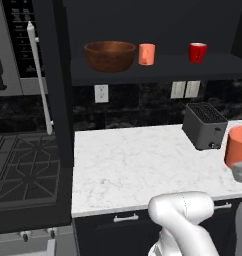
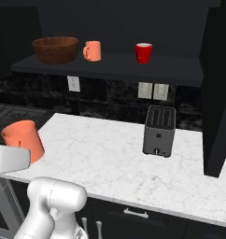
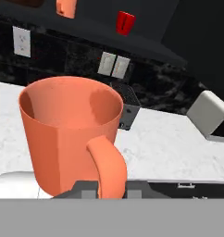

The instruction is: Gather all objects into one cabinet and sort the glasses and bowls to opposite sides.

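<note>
While the arm stands in front of the white marble counter (image 1: 143,165), its gripper (image 3: 102,187) is clamped narrowly on the handle of an orange mug (image 3: 72,139), holding it upright with the mouth open toward the ceiling. From the hand camera, the handle faces the lens at 6 o'clock and the mug body rises above it. From the left base camera the mug sits at the 3 o'clock edge, above the counter's front right part; from the right base camera it sits at 9 o'clock, above the counter's left end. I cannot tell whether its base touches the counter.

Up on the black cabinet's shelf board (image 2: 115,65) three items stand apart in a row. Brown wooden bowl (image 1: 109,55) at the left end. Salmon cup (image 1: 147,54) just beside the bowl, on its right. Red mug (image 1: 197,52) further right, well apart from the cup.

Grey toaster (image 2: 159,130) stands on the counter near the back wall, below the red mug.
</note>
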